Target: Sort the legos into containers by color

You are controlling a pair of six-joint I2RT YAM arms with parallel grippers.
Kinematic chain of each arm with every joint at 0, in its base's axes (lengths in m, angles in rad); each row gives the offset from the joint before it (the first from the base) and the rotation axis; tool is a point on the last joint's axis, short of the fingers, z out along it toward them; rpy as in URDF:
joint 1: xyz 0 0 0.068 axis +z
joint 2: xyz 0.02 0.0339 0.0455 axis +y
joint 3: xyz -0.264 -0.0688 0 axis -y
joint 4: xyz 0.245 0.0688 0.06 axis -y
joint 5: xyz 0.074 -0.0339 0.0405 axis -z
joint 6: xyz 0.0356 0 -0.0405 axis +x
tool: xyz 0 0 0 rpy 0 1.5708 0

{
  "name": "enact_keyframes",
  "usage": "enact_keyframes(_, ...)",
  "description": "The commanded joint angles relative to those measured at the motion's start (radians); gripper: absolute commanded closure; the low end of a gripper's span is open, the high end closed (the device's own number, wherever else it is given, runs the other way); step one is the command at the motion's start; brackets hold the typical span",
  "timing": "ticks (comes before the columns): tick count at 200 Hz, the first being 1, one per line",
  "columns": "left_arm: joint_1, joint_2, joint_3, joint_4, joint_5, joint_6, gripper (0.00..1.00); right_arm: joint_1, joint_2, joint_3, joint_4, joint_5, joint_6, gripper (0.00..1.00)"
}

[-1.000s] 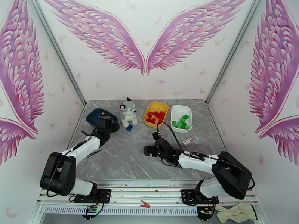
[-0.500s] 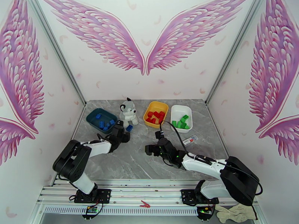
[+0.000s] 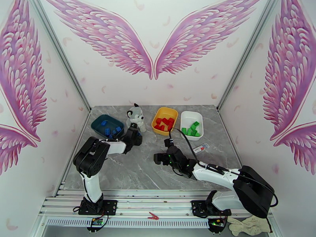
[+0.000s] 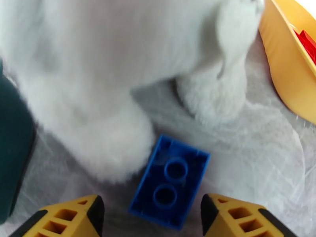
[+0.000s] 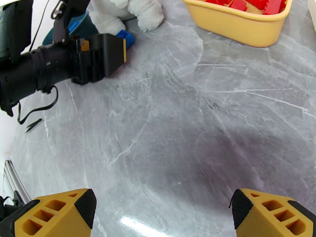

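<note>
Now my left gripper (image 4: 151,218) straddles the blue brick (image 4: 170,181) by the dog (image 4: 91,68), fingers (image 4: 67,218) clear of it. My right gripper (image 5: 162,212) gapes empty.

This looks like a robot test booth in a lab, not anyone's home. Two robot arms, the left arm (image 3: 93,155) and the right arm (image 3: 221,176), are bolted to a slotted metal rail (image 3: 158,204) along the bottom of the frame, and a black cable (image 3: 181,134) loops off one of them. Aluminium posts (image 3: 59,52) frame white wall panels printed with big pink wings (image 3: 110,32), closing in three sides like a backdrop. The grey marble-look surface (image 3: 138,166) carries a plush dog (image 3: 135,118) and plastic trays (image 3: 187,119) of toy bricks (image 3: 164,123). A work glove (image 3: 247,225) lies at lower right, and a red clip (image 3: 152,215) at bottom centre.
</note>
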Motion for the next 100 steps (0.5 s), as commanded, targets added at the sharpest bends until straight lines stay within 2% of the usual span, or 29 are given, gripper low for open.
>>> enact_keyframes(1, -0.006, 0.028, 0.041, -0.015, -0.014, 0.021, 0.43, -0.01, -0.016, 0.002, -0.023, 0.013, -0.007, 0.03)
enact_keyframes(47, -0.021, 0.047, 0.033, 0.004, -0.019, 0.019, 0.69, -0.009, -0.013, 0.007, -0.026, 0.011, -0.006, 0.03)
enact_keyframes(69, -0.032, 0.032, 0.021, 0.002, -0.025, 0.018, 0.73, -0.01, -0.014, 0.004, -0.026, 0.011, -0.005, 0.03)
enact_keyframes(100, -0.055, -0.03, -0.034, 0.012, -0.046, 0.015, 0.75, -0.009, -0.019, 0.004, -0.027, 0.013, -0.005, 0.03)
